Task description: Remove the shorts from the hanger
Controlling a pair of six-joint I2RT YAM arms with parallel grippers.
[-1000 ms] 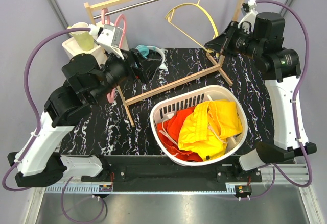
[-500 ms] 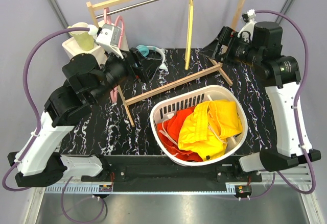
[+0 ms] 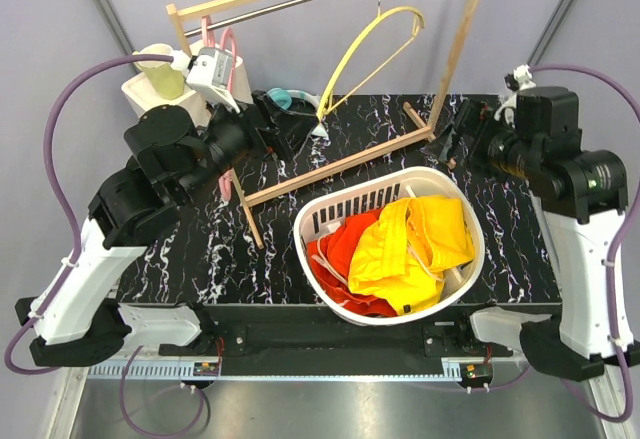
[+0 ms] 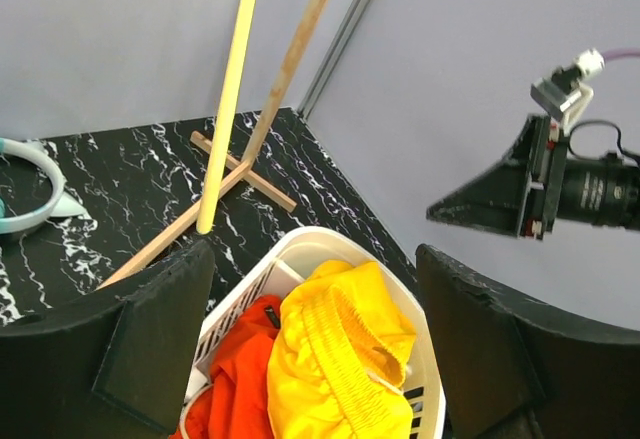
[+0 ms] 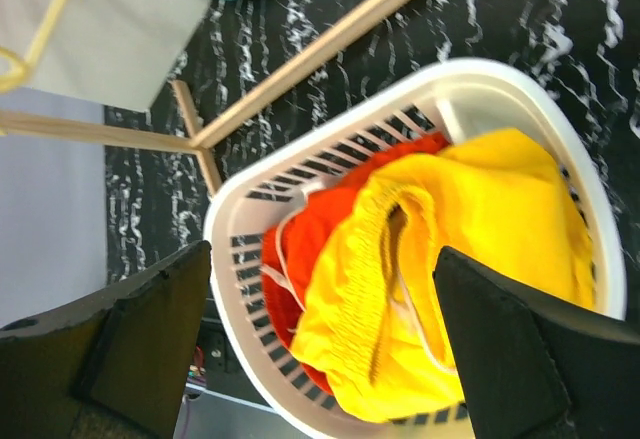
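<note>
Both pairs of shorts are sitting in the white laundry basket (image 3: 300,227) at the near side of the table, a bit right of middle. The yellow shorts (image 3: 415,244) are crumpled on top toward the right, with the ribbed elastic waistband gaping open. The orange-red shorts (image 3: 345,259) are bunched underneath on the left, white drawstring (image 3: 333,271) peeking out. Further back, the left gripper (image 3: 285,127) and right gripper (image 3: 455,137) both have jaws spread wide and empty. Farthest back, a yellow hanger (image 3: 398,12) hangs tilted from the metal rail (image 3: 300,1).
</note>
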